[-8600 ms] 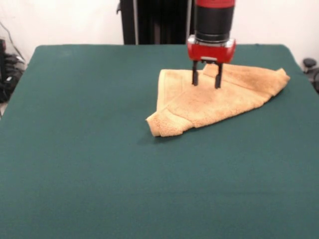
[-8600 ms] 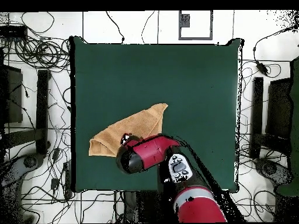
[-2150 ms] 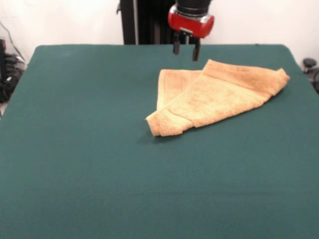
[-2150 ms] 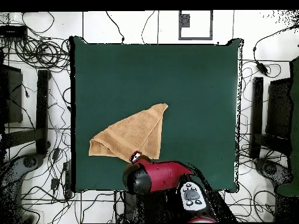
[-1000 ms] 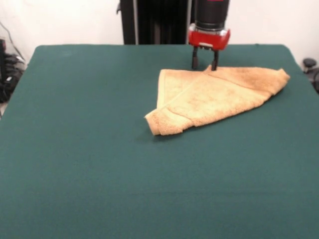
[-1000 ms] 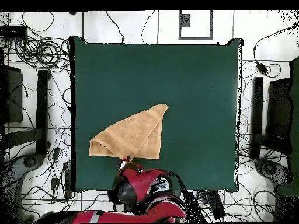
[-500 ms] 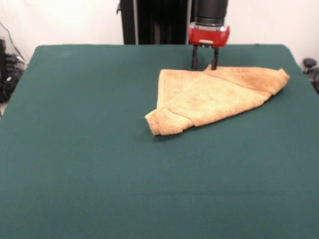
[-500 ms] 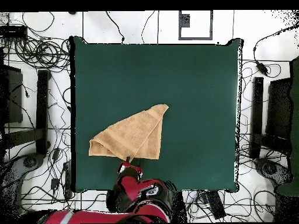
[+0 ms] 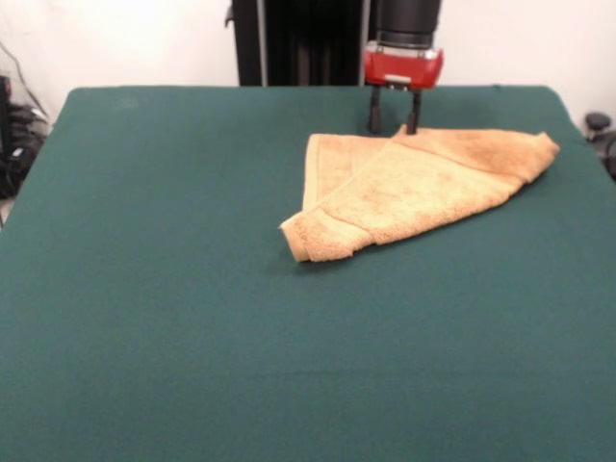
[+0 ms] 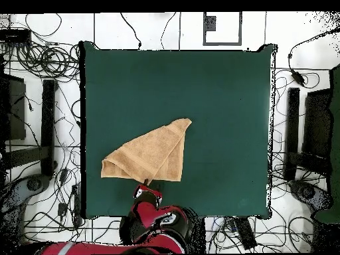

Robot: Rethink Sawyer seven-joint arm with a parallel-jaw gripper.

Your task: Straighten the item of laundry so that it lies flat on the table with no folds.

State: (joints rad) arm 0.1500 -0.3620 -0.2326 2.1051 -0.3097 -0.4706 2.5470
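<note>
The tan-orange towel (image 9: 414,188) lies folded over into a rough triangle on the dark green table (image 9: 173,289), right of centre toward the far side. Its thick folded corner points toward the camera. In the overhead view the towel (image 10: 149,156) sits in the lower left part of the table (image 10: 219,99). My gripper (image 9: 392,127) hangs straight down at the towel's far edge, its two black fingers apart and the tips at the folded corner there. It holds nothing. In the overhead view the gripper (image 10: 147,181) shows at the towel's bottom edge.
The robot's black pedestal (image 9: 298,43) stands behind the table's far edge. Cables (image 10: 40,60) and dark stands (image 10: 48,126) lie on the floor around the table. A wide stretch of green cloth lies left of and in front of the towel.
The gripper came from over the towel to its far edge and lowered there. In the last half second it has barely moved. The towel has kept its shape.
</note>
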